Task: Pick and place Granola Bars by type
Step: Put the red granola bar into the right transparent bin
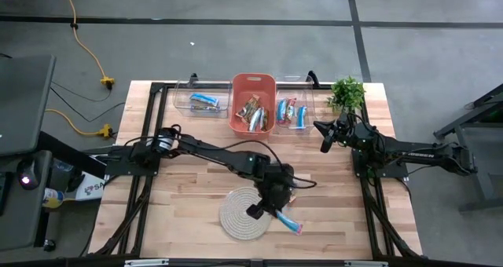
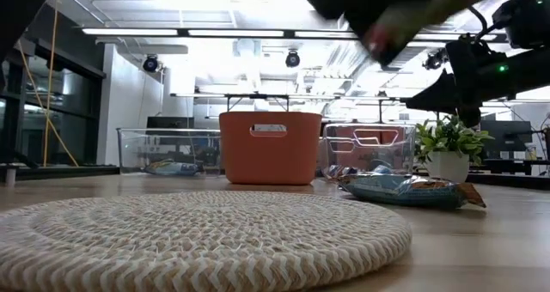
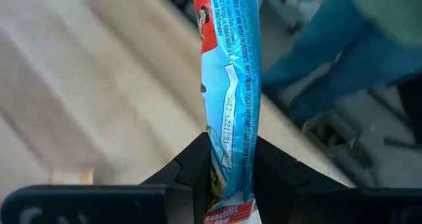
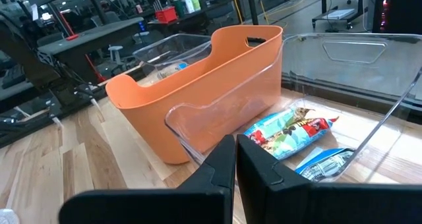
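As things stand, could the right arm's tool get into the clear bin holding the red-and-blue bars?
Probably yes: the right tool, fingers shut and empty, hangs just outside the clear bin, whose top is open above the red-and-blue bars.

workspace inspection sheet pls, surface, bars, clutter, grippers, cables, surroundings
surface: wooden table, bare wood mostly.
job's things: blue bar held in the left gripper; more bars in the orange bin, left clear bin and right clear bin.
clutter: rope mat, potted plant.
grippers: left gripper over the mat's edge, shut on the blue bar; right gripper shut, empty, near the right clear bin.
cables: yellow cord on the floor.
surroundings: concrete floor; a person's legs in the left wrist view.
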Robot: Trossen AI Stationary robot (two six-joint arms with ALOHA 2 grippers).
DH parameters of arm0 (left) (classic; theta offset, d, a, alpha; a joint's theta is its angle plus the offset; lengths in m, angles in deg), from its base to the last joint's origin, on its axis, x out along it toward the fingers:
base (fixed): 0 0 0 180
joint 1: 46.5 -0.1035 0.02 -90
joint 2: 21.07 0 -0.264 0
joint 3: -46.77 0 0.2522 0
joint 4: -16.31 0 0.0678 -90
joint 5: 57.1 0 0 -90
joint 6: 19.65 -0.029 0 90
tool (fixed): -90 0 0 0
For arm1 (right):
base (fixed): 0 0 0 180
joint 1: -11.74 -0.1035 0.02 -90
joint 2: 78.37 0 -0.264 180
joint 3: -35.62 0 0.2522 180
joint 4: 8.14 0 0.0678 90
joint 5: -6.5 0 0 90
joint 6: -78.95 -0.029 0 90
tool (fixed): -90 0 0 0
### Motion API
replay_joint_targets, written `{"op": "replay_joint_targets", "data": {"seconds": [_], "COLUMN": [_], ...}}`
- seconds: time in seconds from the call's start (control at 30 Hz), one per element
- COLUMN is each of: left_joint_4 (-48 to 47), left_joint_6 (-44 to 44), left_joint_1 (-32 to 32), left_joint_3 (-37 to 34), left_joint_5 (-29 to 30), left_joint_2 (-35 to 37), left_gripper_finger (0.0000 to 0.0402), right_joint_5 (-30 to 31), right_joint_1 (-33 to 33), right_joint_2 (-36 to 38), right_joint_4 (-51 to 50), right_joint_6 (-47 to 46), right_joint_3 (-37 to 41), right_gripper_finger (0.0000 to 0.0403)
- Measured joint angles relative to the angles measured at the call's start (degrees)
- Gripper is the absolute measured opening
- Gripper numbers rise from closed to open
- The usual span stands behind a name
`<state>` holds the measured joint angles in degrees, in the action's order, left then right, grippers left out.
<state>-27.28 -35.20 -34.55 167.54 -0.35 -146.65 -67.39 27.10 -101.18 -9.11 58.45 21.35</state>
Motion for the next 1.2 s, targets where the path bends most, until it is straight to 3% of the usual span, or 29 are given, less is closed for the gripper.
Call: {"op": "replay_joint_targets", "data": {"seconds": [0.2, 0.37, 0.67, 0.9, 1.2], "left_joint_4": [8.54, 24.16, 52.66, 65.82, 66.05], "left_joint_6": [8.06, 20.34, 38.29, 54.65, 65.4], "left_joint_1": [-1.2, -3.08, -7.02, -10.98, -15.87], "left_joint_3": [-0.08, -0.11, -0.04, -0.04, -0.02], "left_joint_5": [-6.17, -13.74, -15.29, -1.73, 19.38], "left_joint_2": [3.42, 5.11, 6.94, 7.46, 7.57], "left_gripper_finger": [0.009, 0.009, 0.009, 0.009, 0.009], "right_joint_5": [-0.12, -0.06, -0.04, -0.04, -0.02], "right_joint_1": [-0.01, -0.01, 0.0, 0.0, 0.0], "right_joint_2": [-0.06, -0.22, -0.44, -0.44, -0.44], "right_joint_4": [0.1, 0.29, -0.09, -0.09, -0.09], "right_joint_6": [0.0, 0.0, 0.0, 0.0, 0.0], "right_joint_3": [0.01, 0.01, 0.02, 0.0, 0.02], "right_gripper_finger": [0.0, 0.0, 0.0, 0.0, 0.0]}}
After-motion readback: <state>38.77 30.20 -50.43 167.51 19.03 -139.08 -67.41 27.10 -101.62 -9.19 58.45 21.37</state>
